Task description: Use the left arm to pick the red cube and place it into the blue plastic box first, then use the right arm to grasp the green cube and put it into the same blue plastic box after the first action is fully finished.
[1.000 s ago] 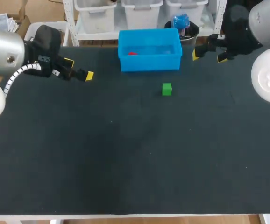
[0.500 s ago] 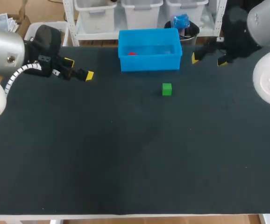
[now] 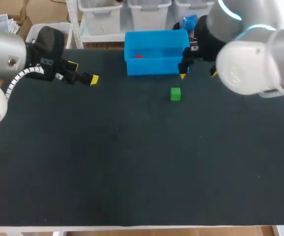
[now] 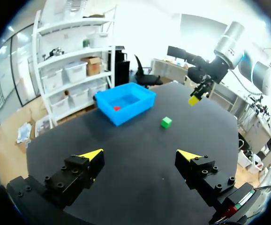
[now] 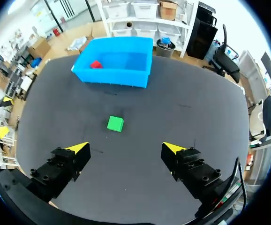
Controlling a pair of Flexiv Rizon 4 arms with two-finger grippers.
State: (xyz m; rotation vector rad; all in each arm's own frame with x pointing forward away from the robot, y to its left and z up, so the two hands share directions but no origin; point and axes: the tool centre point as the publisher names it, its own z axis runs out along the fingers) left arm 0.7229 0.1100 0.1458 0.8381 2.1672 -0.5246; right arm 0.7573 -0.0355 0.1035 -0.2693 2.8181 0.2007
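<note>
Up at the top middle of the head view, the blue plastic box (image 3: pixel 156 66) stands at the far edge of the dark worktop (image 3: pixel 132 167). The red cube (image 3: pixel 139 56) lies inside it, toward its left end, so I'd judge the first half of the job done. The green cube (image 3: pixel 175 94) sits alone on the worktop, just in front of the box's right end and touching nothing.

At the upper left of the frame the left end effector (image 3: pixel 83 72) hangs with its fingers spread wide, holding nothing, well apart from the box. The right arm comes in from the upper right, and its wrist is close beside the box's right end. The right end effector (image 5: pixel 126 148) is also wide open and empty. In its wrist view the green cube lies ahead of the fingers, roughly in line with the gap between them but a touch toward one side, and the fingers look well above the worktop.

To my eye the danger lies in the descent:
- If that offset isn't corrected, a yellow tip could land on the cube or nudge it aside.
- If the fingers close askew on so small a block, it could twist or pop out.
- The wrist is near enough to the box wall that a careless swing might shove the box
</note>
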